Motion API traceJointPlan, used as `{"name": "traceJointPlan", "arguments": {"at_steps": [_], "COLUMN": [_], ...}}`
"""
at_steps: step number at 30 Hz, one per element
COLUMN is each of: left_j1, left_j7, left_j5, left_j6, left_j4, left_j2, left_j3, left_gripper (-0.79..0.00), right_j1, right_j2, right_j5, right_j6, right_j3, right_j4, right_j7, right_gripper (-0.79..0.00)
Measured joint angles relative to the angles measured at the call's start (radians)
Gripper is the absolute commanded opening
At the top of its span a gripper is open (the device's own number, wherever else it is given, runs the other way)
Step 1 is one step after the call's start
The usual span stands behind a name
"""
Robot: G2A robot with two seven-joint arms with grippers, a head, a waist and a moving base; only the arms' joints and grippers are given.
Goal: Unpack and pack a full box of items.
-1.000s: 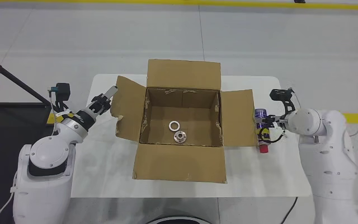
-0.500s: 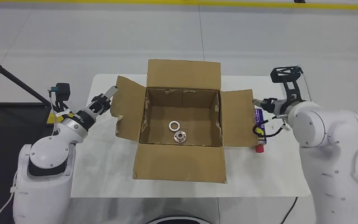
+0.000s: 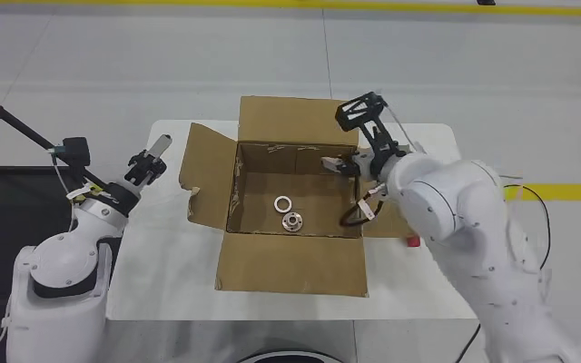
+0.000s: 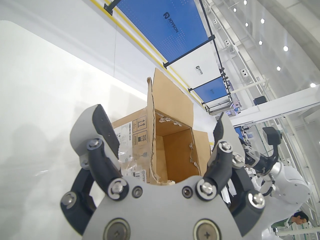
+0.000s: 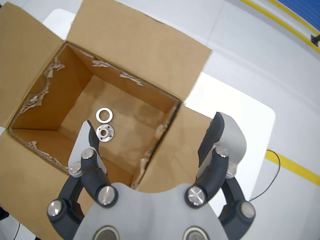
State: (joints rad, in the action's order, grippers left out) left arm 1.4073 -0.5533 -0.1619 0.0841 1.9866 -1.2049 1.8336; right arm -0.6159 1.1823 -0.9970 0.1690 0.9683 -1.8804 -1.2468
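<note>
The open cardboard box [image 3: 290,265] stands in the middle of the white table [image 3: 172,272], flaps spread. On its floor lie a flat metal ring [image 3: 284,201] and a flanged metal disc [image 3: 291,220]. The right wrist view looks down on the ring [image 5: 105,115] and disc [image 5: 105,132]. My right gripper [image 3: 334,165] hangs open over the box's far right corner, nothing between its fingers [image 5: 151,123]. Left of the box's left flap, my left gripper [image 3: 154,152] is open and empty [image 4: 161,116], facing the box [image 4: 175,148].
The red cap [image 3: 411,241] of a bottle lying on the table shows beside the box's right flap; the right arm hides the rest of it. Bare tabletop lies in front of the box and to its left.
My right gripper has left the bottle on the table right of the box and swung up over the box's far right corner. The left gripper has drawn back slightly to the left.
</note>
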Motion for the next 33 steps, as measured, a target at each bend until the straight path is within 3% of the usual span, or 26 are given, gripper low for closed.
{"name": "traceJointPlan", "arguments": {"at_steps": [3, 7, 13, 17, 23, 27, 28, 33], "left_j1": [0.012, 0.029, 0.038, 0.038, 0.038, 0.038, 0.038, 0.038], "left_j7": [0.011, 0.012, 0.006, 0.006, 0.006, 0.006, 0.006, 0.006], "left_j5": [0.019, 0.050, 0.056, 0.056, 0.056, 0.056, 0.056, 0.056], "left_j6": [-0.012, -0.024, -0.028, -0.028, -0.027, -0.027, -0.027, -0.027], "left_j4": [0.012, 0.025, 0.032, 0.032, 0.032, 0.032, 0.032, 0.032], "left_j2": [0.002, 0.005, 0.007, 0.007, 0.007, 0.007, 0.007, 0.007], "left_j3": [0.025, 0.060, 0.072, 0.072, 0.072, 0.072, 0.072, 0.072], "left_gripper": [0.000, 0.000, 0.000, 0.000, 0.000, 0.000, 0.000, 0.000], "right_j1": [0.080, 0.168, 0.238, 0.258, 0.279, 0.289, 0.292, 0.297], "right_j2": [0.036, 0.092, 0.161, 0.194, 0.237, 0.265, 0.274, 0.312], "right_j5": [0.062, 0.154, 0.262, 0.297, 0.301, 0.292, 0.279, 0.266], "right_j6": [-0.007, -0.036, -0.095, -0.121, -0.136, -0.136, -0.128, -0.113], "right_j3": [-0.109, -0.245, -0.374, -0.425, -0.483, -0.512, -0.522, -0.550], "right_j4": [0.111, 0.274, 0.440, 0.517, 0.630, 0.707, 0.732, 0.828], "right_j7": [0.037, 0.088, 0.114, 0.102, 0.096, 0.108, 0.119, 0.161], "right_gripper": [-0.006, -0.074, -0.105, -0.157, -0.317, -0.354, -0.397, -0.425]}}
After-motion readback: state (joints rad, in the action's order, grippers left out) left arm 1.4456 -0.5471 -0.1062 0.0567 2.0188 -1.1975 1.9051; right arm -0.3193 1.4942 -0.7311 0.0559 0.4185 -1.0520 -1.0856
